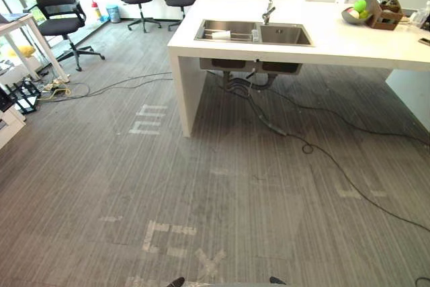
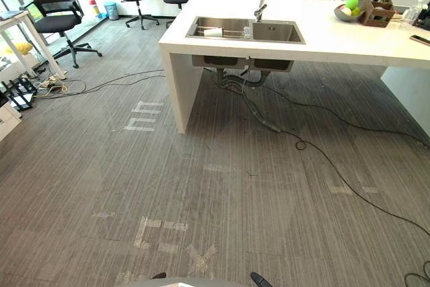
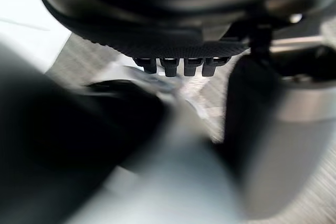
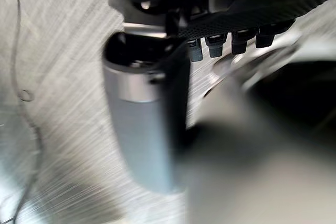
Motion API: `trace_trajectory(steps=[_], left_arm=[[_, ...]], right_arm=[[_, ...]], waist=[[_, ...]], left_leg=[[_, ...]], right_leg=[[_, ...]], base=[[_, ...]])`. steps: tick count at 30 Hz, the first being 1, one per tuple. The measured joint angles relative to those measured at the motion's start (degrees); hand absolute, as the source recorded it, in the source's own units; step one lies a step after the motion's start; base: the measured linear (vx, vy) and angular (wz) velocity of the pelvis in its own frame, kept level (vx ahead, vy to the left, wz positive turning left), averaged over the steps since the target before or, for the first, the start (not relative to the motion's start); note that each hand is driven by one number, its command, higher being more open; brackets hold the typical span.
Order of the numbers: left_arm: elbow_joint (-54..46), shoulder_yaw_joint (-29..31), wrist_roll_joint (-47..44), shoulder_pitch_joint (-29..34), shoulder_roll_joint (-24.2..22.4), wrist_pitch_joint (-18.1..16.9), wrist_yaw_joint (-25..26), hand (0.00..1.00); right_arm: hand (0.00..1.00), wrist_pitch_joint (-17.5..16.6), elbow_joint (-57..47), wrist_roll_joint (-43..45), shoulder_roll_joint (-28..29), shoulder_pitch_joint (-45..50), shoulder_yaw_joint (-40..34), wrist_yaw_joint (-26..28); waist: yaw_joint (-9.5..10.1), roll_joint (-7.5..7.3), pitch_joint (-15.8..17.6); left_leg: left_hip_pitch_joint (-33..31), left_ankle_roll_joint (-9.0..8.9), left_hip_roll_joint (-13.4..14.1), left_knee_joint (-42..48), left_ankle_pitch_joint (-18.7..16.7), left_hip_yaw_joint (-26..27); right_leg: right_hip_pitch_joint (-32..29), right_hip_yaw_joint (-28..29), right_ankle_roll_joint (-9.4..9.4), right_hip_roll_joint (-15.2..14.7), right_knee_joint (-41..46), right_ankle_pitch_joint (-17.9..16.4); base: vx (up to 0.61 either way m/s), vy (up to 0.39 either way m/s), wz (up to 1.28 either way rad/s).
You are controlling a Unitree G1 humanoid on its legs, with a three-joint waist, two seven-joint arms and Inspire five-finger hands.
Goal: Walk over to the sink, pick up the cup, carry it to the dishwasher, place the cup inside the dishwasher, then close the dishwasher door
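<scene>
A white cup (image 1: 221, 34) lies in the left basin of a steel double sink (image 1: 285, 33), which is set in a white island counter (image 1: 336, 48) a few steps ahead across the carpet. A tall faucet (image 1: 269, 11) stands behind the basins. My left hand (image 3: 157, 24) hangs low beside me in the left wrist view, fingers (image 3: 181, 66) straight and holding nothing, thumb (image 3: 283, 129) apart. My right hand (image 4: 252, 9) hangs the same way over the carpet, its fingers (image 4: 226, 43) straight and empty, thumb (image 4: 142, 129) standing apart.
Black cables (image 1: 316, 149) trail over the grey carpet from under the sink. Three office chairs (image 1: 60, 15) stand at the back left, and a white table (image 1: 27, 31) with a cable tangle is at the left. A fruit bowl (image 1: 355, 13) and brown box (image 1: 384, 17) sit on the counter.
</scene>
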Motion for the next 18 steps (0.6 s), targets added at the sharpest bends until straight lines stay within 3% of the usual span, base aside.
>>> trace_trajectory(steps=[4, 7, 13, 18], left_arm=[[0.2, -2.6, 1.3, 0.0, -0.6, -7.2, -0.2, 1.0], [-0.4, -5.1, 2.4, 0.2, -0.3, -10.5, 0.7, 1.0], [-1.0, -7.3, 4.0, 0.0, 0.0, -13.8, 6.0, 1.0], [-0.7, -8.6, 4.4, 0.4, -0.3, -21.4, 8.6, 1.0]], right_arm=[[1.0, -3.8, 0.1, -3.6, 0.4, -1.3, 0.1, -0.9], [1.0, -6.1, -0.1, -8.7, 0.6, -2.8, 0.0, -1.4], [1.0, -5.2, 0.0, -8.8, 1.6, -4.8, 0.0, -0.3], [1.0, -3.8, 0.3, -3.7, 1.2, -5.5, -0.7, 0.0]], waist=[[0.55, -0.08, 0.2], [0.58, -0.42, 0.5], [0.6, -0.58, 1.7], [0.53, -0.46, 3.2]], left_leg=[[0.9, -0.18, -0.2, -2.0, 0.9, -0.7], [0.9, -0.22, -0.4, -2.5, 1.1, -1.1], [0.6, -0.06, -0.8, -2.8, 1.5, -3.4], [0.5, 0.15, -0.8, -2.8, 1.7, -3.7]], right_leg=[[0.8, -0.7, 0.4, 0.0, -1.5, 0.3], [1.0, -1.0, 0.58, 0.0, -2.2, 0.6], [1.6, -3.3, 0.77, -0.3, -2.9, 0.6], [1.8, -3.4, 0.88, -0.3, -2.9, 0.5]], base=[[-0.01, -0.009, 0.09], [-0.02, -0.008, 0.05], [-0.03, -0.008, 0.2], [-0.03, 0.0, 0.02]])
